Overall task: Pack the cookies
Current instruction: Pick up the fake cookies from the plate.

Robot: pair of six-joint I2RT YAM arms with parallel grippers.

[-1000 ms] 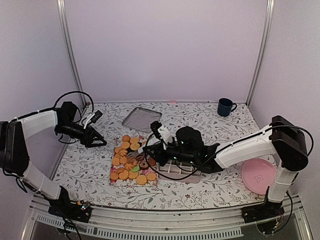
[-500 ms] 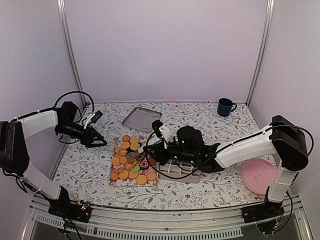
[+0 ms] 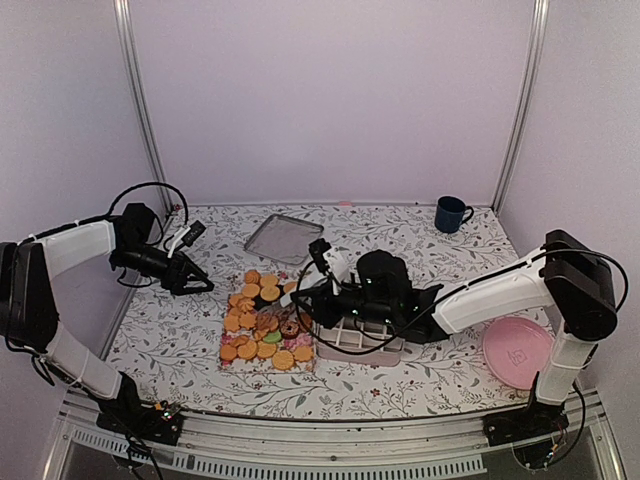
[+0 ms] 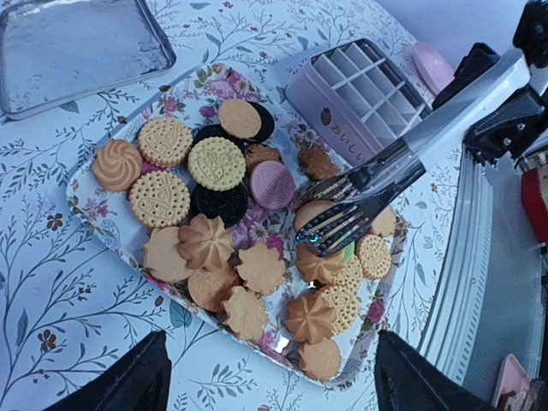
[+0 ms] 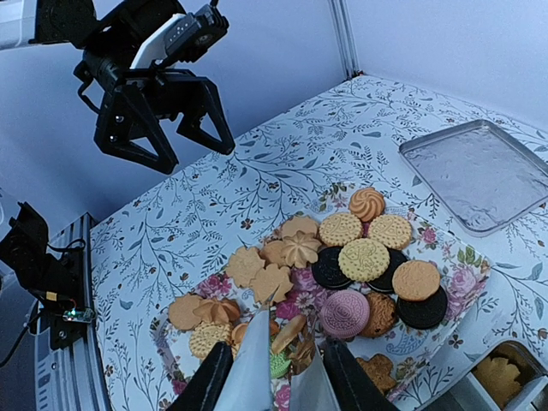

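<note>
Many cookies [image 3: 262, 318], mostly golden, some dark, one pink [image 5: 345, 312] and one green [image 5: 279, 365], lie on a floral tray [image 4: 86, 193]. My right gripper [image 5: 281, 390] is shut on metal tongs [image 4: 377, 184]. The tong tips reach down over the near right part of the tray. A golden cookie [image 5: 291, 332] stands tilted on edge between them. In the top view the right gripper [image 3: 322, 303] is just right of the tray. My left gripper [image 3: 200, 283] is open and empty, hovering left of the tray; it also shows in the right wrist view [image 5: 184, 128].
A white compartment box [image 3: 355, 338] sits right of the floral tray, with a golden cookie [image 5: 497, 377] in one cell. A metal tray [image 3: 283, 238] lies behind. A pink plate [image 3: 517, 352] is at the right front and a blue mug [image 3: 451, 214] at the back right.
My right arm has shifted slightly to the right with the tongs still over the cookies. The left arm has not moved.
</note>
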